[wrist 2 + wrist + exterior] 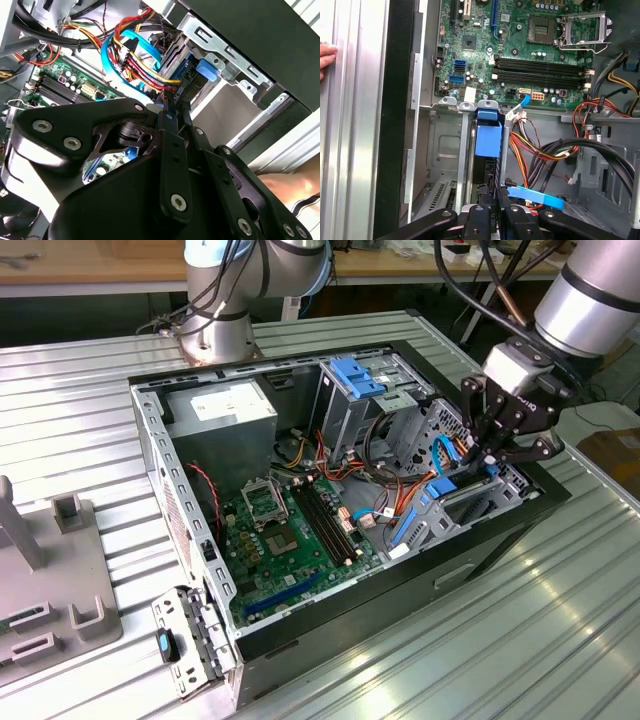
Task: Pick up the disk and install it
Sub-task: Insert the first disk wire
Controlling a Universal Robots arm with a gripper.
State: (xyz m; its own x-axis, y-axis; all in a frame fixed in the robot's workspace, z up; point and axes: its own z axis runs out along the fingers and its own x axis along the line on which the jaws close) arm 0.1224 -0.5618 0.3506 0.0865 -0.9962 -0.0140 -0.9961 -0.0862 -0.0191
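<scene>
The disk (441, 488) stands on edge in the drive cage at the right end of the open computer case (150, 430). Its blue frame (487, 135) faces up between the cage's metal walls. My gripper (492, 462) hangs directly over that cage. The fingers (169, 125) lie close together and point down at the disk's edge (206, 68). In the first wrist view the gripper (493, 197) sits at the end of the disk's slot, beside a flat blue cable (535, 196). Whether the tips touch the disk cannot be made out.
Bundles of red, yellow and black cables (545, 150) crowd the space beside the cage. The motherboard (290, 530) fills the case floor, with a power-supply box (225, 410) at the back. A hand (326, 54) rests on the ribbed table outside the case wall. A grey fixture (50, 570) stands at the exterior view's left.
</scene>
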